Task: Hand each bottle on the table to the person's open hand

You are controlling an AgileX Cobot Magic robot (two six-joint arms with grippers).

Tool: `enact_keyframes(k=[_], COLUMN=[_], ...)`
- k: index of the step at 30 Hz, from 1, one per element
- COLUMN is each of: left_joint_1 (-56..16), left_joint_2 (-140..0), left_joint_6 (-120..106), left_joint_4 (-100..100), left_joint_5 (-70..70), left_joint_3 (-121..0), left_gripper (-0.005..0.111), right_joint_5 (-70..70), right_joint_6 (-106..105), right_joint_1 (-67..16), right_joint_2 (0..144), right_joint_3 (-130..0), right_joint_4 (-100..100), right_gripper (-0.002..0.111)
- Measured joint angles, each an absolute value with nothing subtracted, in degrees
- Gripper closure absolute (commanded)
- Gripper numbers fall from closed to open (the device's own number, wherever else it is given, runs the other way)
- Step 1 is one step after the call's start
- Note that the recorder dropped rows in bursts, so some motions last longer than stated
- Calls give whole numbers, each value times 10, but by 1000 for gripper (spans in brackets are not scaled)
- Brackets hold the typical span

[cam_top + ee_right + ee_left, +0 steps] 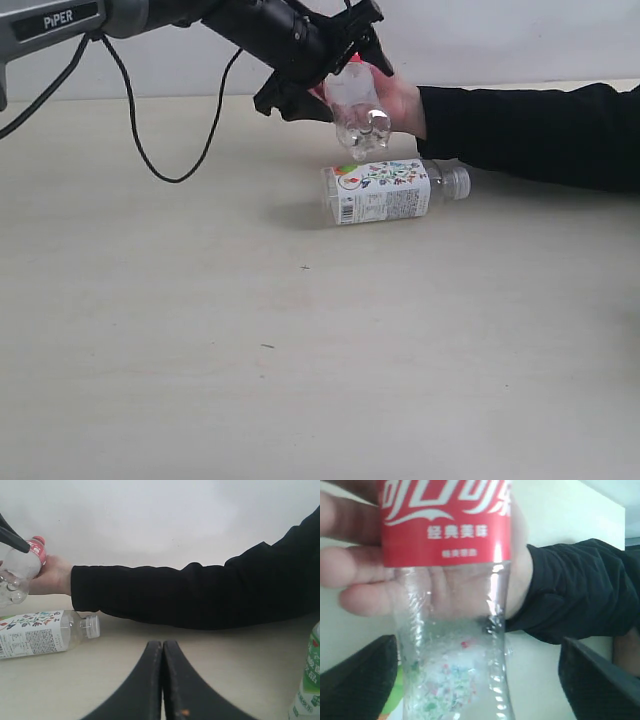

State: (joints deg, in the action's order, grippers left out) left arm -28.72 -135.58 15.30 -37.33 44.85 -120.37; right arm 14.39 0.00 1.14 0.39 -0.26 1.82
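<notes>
Looking at the exterior view first, the left gripper (338, 78) is at the far side of the table (200, 350), above it. It has the red-label bottle (358, 110) tilted, cap up, against the person's open hand (405, 105). The floral-label bottle (385, 192) lies on its side just below them, a little nearer.

In the left wrist view the red-label bottle (450, 630) lies across the palm of the hand (365, 580). The fingers (360, 685) of the left gripper (477, 647) stand wide, and one is clearly apart from the bottle, so I judge it does not clamp.

In the right wrist view the right gripper (162, 643) is closed on nothing. The green-white bottle (307, 680) stands at its right, and the hand (52, 575) with the red-label bottle (20, 565) is far at the left, above the floral-label bottle (35, 632).

The danger, I think, is a slip. The hand is not yet curled around the smooth bottle, and its base hangs past the palm. If the arm draws away and brushes it, it may fall on the floral-label bottle and make it roll.
</notes>
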Motion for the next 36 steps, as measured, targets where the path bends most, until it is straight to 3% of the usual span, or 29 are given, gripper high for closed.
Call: enact_keyframes(k=[17, 22, 24, 26, 30, 36], left_joint_1=[-284, -334, -361, -377, -390, -391], left_joint_2=[-1286, -1257, -1247, -1237, -1205, -1120], left_joint_6=[46, -54, -67, -67, -67, -70], left_joint_4=[-271, -250, -222, -193, -167, -167], left_joint_5=[629, 675, 674, 666, 633, 542], left_joint_3=[-1204, -1170, -1147, -1127, -1071, -943], left_gripper=[16, 17, 23, 40, 101, 104], right_joint_5=[144, 144, 144, 144, 144, 144], right_joint_6=[0, 0, 0, 0, 0, 0], right_joint_1=[11, 11, 11, 11, 11, 11], right_joint_2=[4, 4, 4, 4, 4, 4], right_joint_3=[-3, -3, -3, -3, -3, -3], right_joint_4=[18, 18, 18, 18, 18, 18], right_gripper=[108, 108, 108, 108, 108, 108])
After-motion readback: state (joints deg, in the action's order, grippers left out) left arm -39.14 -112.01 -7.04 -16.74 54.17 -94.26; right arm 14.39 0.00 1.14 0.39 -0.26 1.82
